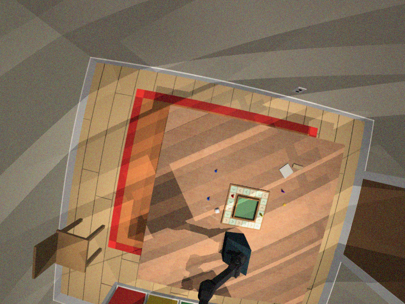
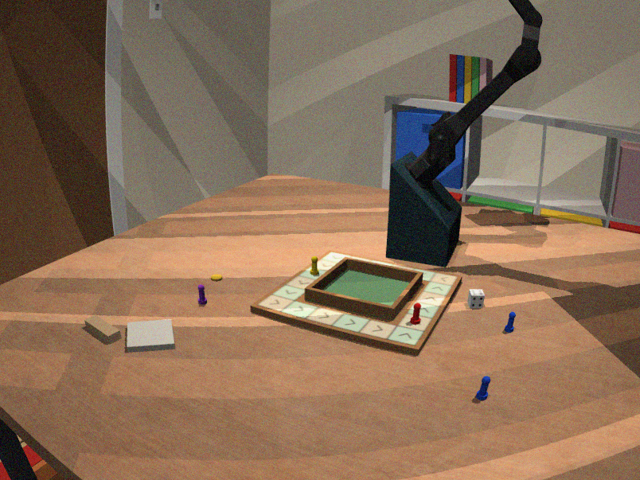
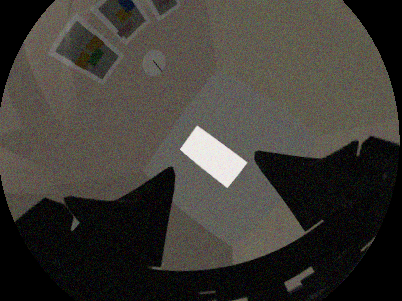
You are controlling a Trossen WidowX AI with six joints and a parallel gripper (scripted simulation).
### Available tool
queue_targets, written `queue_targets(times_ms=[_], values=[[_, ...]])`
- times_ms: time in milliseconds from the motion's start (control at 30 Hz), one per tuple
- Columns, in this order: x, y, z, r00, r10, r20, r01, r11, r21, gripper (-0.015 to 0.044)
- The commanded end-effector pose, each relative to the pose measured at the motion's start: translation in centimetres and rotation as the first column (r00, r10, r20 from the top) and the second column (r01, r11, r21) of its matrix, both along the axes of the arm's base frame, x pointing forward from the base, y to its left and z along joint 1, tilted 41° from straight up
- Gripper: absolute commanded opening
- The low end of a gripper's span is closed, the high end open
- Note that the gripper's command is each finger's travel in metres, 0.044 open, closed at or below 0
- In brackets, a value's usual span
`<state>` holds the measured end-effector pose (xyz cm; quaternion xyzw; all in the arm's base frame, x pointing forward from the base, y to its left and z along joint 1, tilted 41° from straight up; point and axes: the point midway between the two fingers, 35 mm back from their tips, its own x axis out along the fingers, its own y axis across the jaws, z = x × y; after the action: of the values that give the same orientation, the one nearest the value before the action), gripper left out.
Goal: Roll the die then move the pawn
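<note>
The white die (image 1: 216, 210) (image 2: 475, 298) lies on the table outside the board (image 1: 233, 221) (image 2: 325, 316); four pips show on its side in the exterior view. The red pawn (image 1: 232, 195) (image 2: 415, 314) stands upright on a track square beside a corner square. The green-floored tray (image 1: 248, 196) (image 2: 349, 304) in the board's middle is empty. A yellow pawn (image 1: 261, 214) (image 2: 314, 266) stands on the opposite side of the track. My gripper (image 3: 215, 164) is open and empty, pointing up at the ceiling in the wrist view; it is out of frame in the top and exterior views.
Two blue pawns (image 1: 208, 198) (image 2: 510, 322) (image 1: 215, 170) (image 2: 483, 388) stand off the board on the die's side. Across the board are a purple pawn (image 1: 282, 190) (image 2: 201, 294), a yellow disc (image 1: 284, 204) (image 2: 216, 277), a grey slab (image 1: 286, 171) (image 2: 150, 335) and a wooden block (image 1: 297, 166) (image 2: 102, 329).
</note>
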<state>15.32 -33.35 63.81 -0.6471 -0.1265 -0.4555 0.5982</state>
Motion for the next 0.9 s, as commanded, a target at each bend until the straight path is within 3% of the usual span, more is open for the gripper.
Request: queue_targets(times_ms=[0,133,300,500,867], values=[[0.2,0.0,-0.1,1.000,0.007,-0.001,-0.007,1.000,0.006,0.0374],[4.2,0.0,-2.5,0.989,0.148,-0.007,-0.145,0.980,0.135,0.0275],[10.2,1.3,-6.3,0.937,0.349,0.000,-0.330,0.886,0.326,0.0275],[17.5,4.7,-12.1,0.827,0.562,0.021,-0.477,0.681,0.555,0.0275],[26.7,15.5,-22.7,0.573,0.813,0.105,-0.472,0.222,0.853,0.0275]])
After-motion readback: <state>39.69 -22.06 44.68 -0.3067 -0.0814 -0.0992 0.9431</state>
